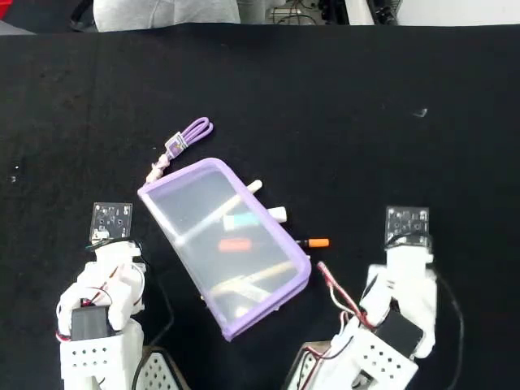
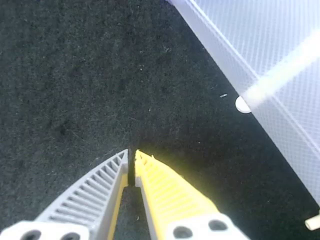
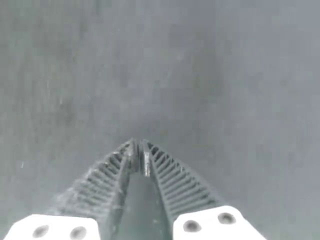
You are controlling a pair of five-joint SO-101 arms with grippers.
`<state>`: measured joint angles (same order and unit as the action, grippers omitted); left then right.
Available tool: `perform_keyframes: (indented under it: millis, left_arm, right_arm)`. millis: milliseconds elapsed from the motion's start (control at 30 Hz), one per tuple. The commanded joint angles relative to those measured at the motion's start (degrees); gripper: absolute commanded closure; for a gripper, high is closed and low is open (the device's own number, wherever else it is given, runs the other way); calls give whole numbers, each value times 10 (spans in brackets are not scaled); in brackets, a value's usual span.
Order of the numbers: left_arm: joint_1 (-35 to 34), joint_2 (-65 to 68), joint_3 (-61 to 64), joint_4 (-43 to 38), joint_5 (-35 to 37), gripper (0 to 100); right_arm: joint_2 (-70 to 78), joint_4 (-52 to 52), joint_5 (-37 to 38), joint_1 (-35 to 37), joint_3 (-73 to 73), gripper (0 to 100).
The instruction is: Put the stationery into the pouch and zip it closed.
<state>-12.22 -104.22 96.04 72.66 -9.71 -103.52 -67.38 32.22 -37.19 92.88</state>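
Observation:
A translucent purple-edged pouch (image 1: 219, 244) lies slanted in the middle of the black table. Through it I see pale pens, a teal piece and a red piece. Pen ends (image 1: 268, 207) and an orange-tipped pen (image 1: 315, 242) stick out along its right edge. A purple strap (image 1: 185, 138) trails from its upper corner. My left gripper (image 2: 132, 167) is shut over bare cloth, left of the pouch (image 2: 270, 65). Shut as well, my right gripper (image 3: 138, 155) hangs over bare cloth, to the right of the pouch.
The left arm (image 1: 101, 309) and right arm (image 1: 398, 309) sit folded back at the near edge. The black cloth (image 1: 366, 106) runs to the far table edge, with room on all sides of the pouch.

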Motion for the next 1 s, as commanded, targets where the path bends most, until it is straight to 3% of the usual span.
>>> perform_keyframes:
  millis: [0,67,200,400,600,800,967]
  left_arm:
    - [7,-2,14,3,-4,970]
    - [6,-2,14,3,-4,970]
    - [7,-2,14,3,-4,970]
    - [6,-2,14,3,-4,970]
    - [7,-2,14,3,-4,970]
    - [6,-2,14,3,-4,970]
    - [6,-2,14,3,-4,970]
  right_arm:
    - [-54,49,-46,39,-125,983]
    - [-51,57,-90,80,-204,962]
    - [18,57,-179,187,-372,826]
    - [322,31,-256,319,-611,835]
    - [638,-129,-350,474,-895,835]
    - [829,-156,-377,494,-1033,835]
    - [900,-207,-364,502,-989,838]
